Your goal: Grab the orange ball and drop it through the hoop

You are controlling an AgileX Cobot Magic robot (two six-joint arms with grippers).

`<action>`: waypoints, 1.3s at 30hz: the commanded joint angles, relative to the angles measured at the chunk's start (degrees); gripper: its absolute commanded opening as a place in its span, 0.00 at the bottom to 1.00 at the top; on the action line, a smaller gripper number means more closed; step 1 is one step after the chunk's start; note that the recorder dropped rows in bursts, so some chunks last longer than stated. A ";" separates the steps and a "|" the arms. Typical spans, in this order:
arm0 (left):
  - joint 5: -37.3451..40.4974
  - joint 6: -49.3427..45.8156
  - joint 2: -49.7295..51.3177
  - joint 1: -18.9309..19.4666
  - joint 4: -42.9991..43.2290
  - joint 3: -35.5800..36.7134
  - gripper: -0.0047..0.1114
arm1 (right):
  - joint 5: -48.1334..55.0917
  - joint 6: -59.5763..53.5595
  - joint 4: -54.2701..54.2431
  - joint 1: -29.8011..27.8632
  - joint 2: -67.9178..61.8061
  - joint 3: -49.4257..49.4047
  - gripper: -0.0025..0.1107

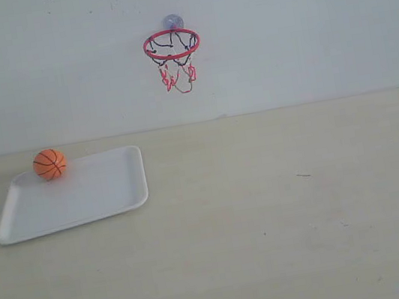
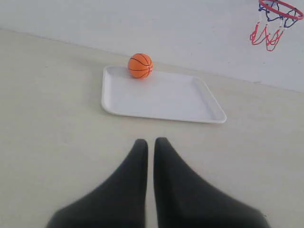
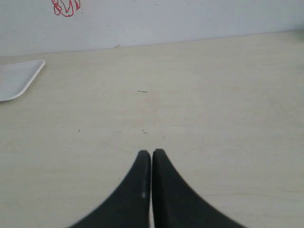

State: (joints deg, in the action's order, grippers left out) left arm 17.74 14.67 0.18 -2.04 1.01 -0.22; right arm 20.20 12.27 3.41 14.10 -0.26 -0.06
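**Item 1. Orange ball** (image 1: 50, 164). Small, orange, with black seam lines. It rested on the tray at the back left corner, as the exterior view showed it, touching the tray's floor close to the raised rim. Nothing held it.

**Item 2. Tray** (image 1: 102, 203). White, shallow, with rounded corners. It lay flat on the left part of the table and held only the ball.

**Item 3. Hoop** (image 1: 174, 57). A red ring with a dark and red string net (image 1: 179, 77) hanging below it. It was fixed to the wall (image 1: 300, 20) by a clear purplish suction cup (image 1: 172, 22). It hung high above the table, to the right of the tray and well apart from the ball.

**Item 4. Left gripper** (image 2: 151, 142). Two black fingers (image 2: 133, 180) were drawn together with only a thin slit between them, and they gripped nothing. It hung over bare table short of the tray's near rim. The ball (image 2: 140, 65) lay ahead of the fingertips, on the far side of the tray (image 2: 166, 97) from them and well apart. Part of the hoop (image 2: 280, 7) showed higher up on the wall.

**Item 5. Right gripper** (image 3: 151, 153). Its black fingers (image 3: 137, 190) were pressed together at the tips, with nothing between them. It hung over bare table. Only one corner of the tray (image 3: 19, 78) and the lowest strands of the net (image 3: 65, 8) were in its view, and the ball was out of frame.

**Item 6. Table** (image 1: 272, 221). Pale beige, with a small dark mark (image 1: 304, 175) right of centre.

Neither gripper appeared in the exterior view.
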 commanded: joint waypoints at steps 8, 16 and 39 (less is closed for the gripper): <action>-0.22 0.32 -0.18 0.19 1.14 0.22 0.08 | -0.91 -0.23 0.04 -0.29 0.26 0.06 0.02; -0.22 0.32 -0.18 0.19 1.39 0.22 0.08 | -0.92 -0.23 -0.12 -0.29 0.26 0.06 0.02; -13.79 -3.99 42.53 0.19 -7.99 -31.64 0.08 | -0.92 -0.23 -0.12 -0.29 0.26 0.06 0.02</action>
State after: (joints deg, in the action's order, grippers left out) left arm -6.54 10.87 31.43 -2.04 -4.88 -23.11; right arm 19.98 12.27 3.21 14.10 -0.26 -0.06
